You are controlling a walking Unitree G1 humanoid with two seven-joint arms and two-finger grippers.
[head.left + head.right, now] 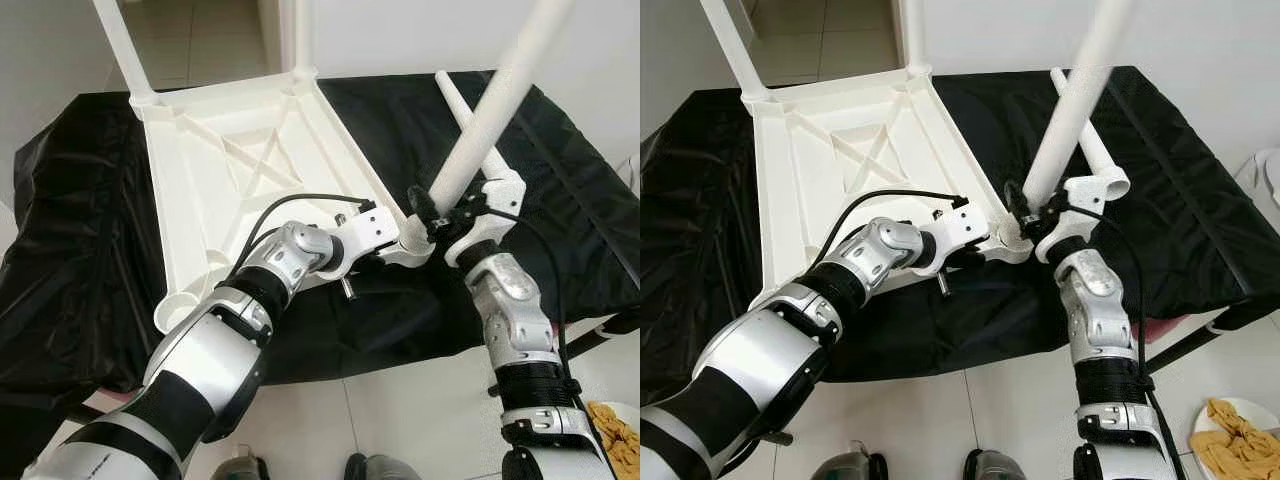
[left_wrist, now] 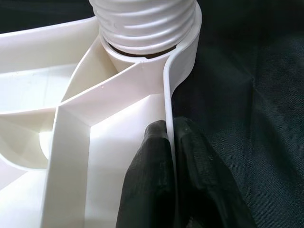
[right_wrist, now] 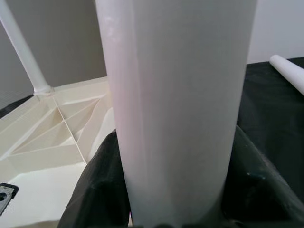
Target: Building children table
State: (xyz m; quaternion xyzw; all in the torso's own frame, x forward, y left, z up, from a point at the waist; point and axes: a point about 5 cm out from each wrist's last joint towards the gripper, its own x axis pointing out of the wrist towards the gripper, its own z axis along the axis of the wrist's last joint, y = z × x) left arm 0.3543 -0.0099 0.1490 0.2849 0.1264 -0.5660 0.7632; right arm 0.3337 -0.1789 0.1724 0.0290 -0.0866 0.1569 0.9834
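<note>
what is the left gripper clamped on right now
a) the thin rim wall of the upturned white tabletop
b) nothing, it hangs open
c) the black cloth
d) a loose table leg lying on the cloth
a: in the left wrist view the left gripper has its two black fingers pinched on either side of the thin rim of the upturned tabletop, just below the corner socket.

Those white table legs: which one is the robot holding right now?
The leg at the tabletop's near right corner, gripped by the right gripper and tilted over its socket. Two others stand in the far corners; a fourth lies loose on the black cloth.
</note>
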